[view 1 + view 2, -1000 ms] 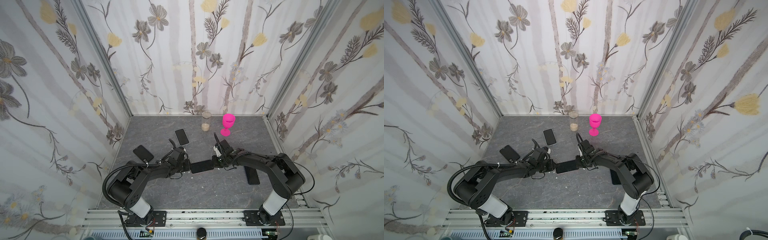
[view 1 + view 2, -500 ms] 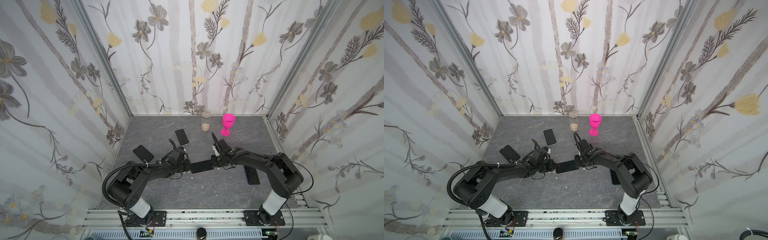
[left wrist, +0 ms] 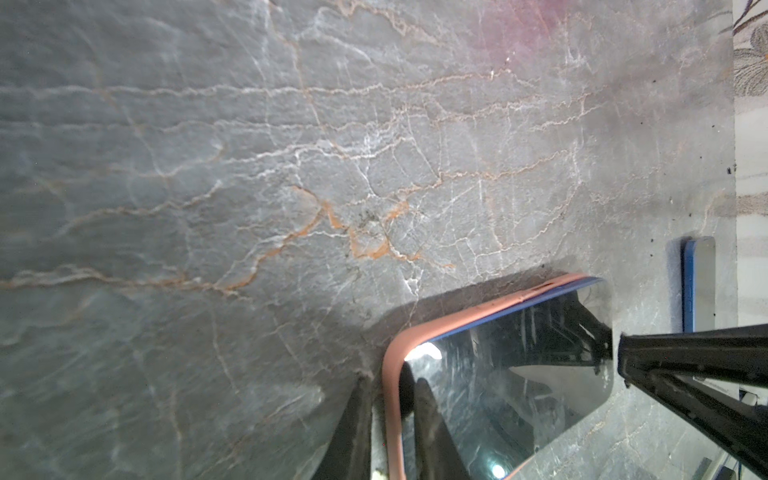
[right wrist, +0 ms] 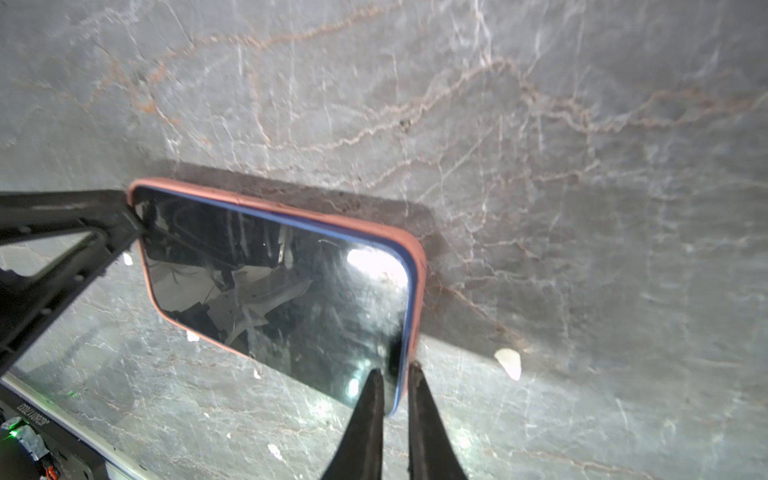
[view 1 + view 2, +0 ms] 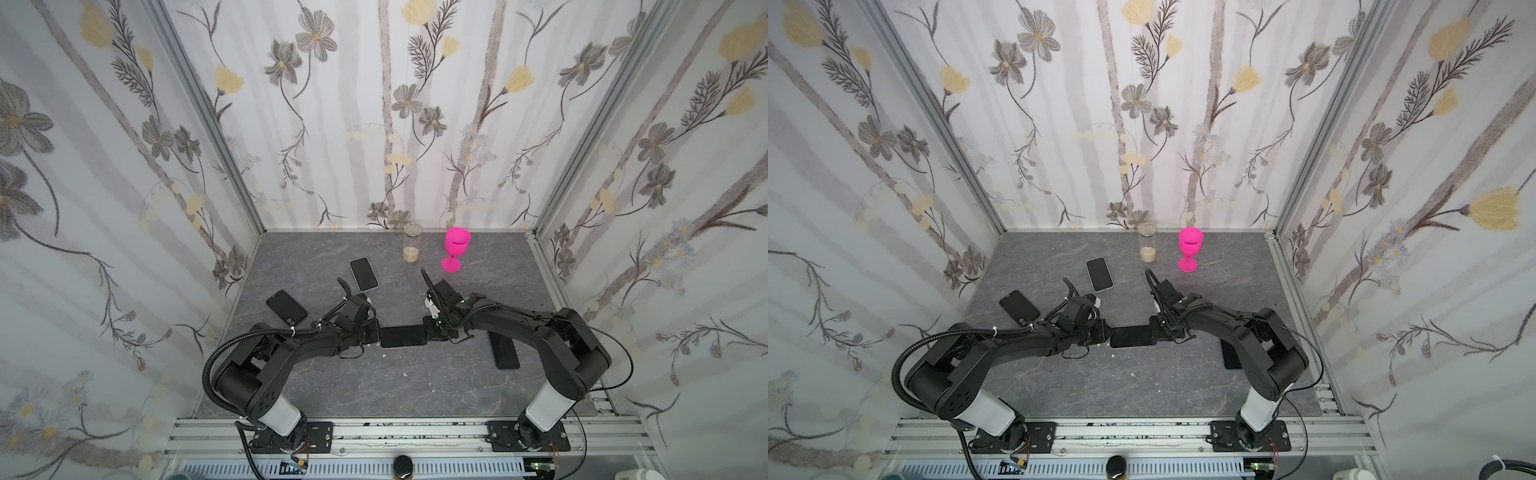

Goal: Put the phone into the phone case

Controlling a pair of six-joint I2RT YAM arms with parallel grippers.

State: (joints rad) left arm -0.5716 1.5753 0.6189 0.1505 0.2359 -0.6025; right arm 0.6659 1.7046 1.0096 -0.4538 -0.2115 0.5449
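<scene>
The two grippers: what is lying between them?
A phone and its salmon case span the gap from left gripper to right gripper, seen in both top views.

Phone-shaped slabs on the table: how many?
4: cased phone mid-table between left arm and right arm; black slab left of the left arm; white-edged phone farther back; dark slab partly under the right arm. More may hide beneath them.

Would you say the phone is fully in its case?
Apparently not: the phone shows a blue edge above the case rim.
</scene>
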